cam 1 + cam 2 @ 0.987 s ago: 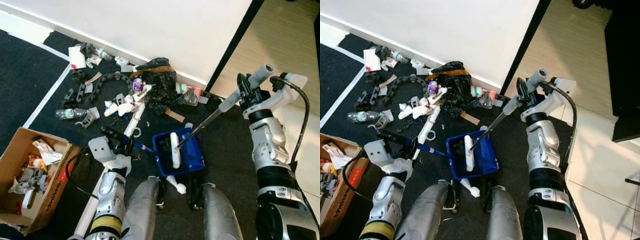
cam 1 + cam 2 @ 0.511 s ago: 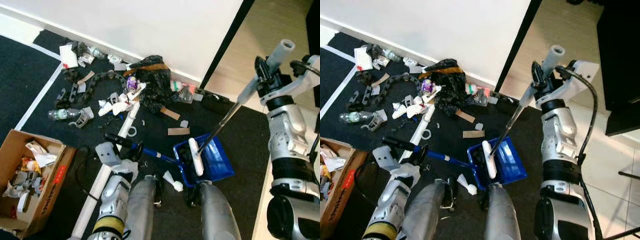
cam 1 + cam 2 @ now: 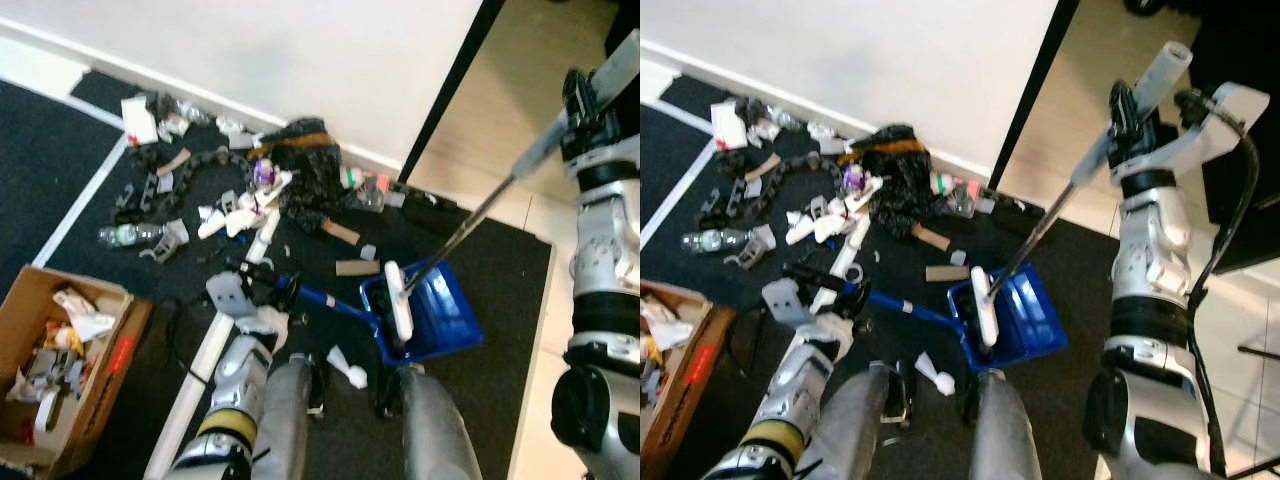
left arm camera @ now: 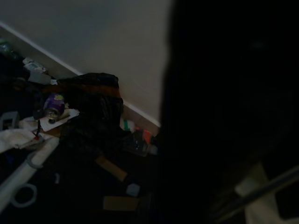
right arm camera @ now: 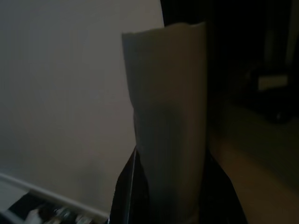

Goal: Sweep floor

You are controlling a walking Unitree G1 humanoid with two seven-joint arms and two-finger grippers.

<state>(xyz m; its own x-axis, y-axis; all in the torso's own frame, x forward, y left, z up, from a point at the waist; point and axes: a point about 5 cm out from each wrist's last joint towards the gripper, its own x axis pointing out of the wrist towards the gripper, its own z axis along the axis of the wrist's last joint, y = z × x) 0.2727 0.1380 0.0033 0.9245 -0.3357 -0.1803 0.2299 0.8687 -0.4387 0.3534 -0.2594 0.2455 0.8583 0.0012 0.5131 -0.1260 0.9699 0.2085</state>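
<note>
Glossy blue plastic dustpan (image 3: pixel 432 312) on dark carpet (image 3: pixel 60 160), right gripper (image 3: pixel 1123 112) clamped on grey-handled broom (image 3: pixel 1040 226), white head in pan, left gripper (image 3: pixel 283 294) holding dustpan handle (image 3: pixel 320 299).

One blue dustpan (image 3: pixel 428 312) and one broom (image 3: pixel 402 300) with a white head. One cardboard box (image 3: pixel 60 375) of rubbish. One black rubbish bag (image 3: pixel 312 180), at least two clear plastic bottles (image 3: pixel 128 234), three flat cardboard scraps (image 3: pixel 357 267), and many small litter pieces, too jumbled to count.
</note>
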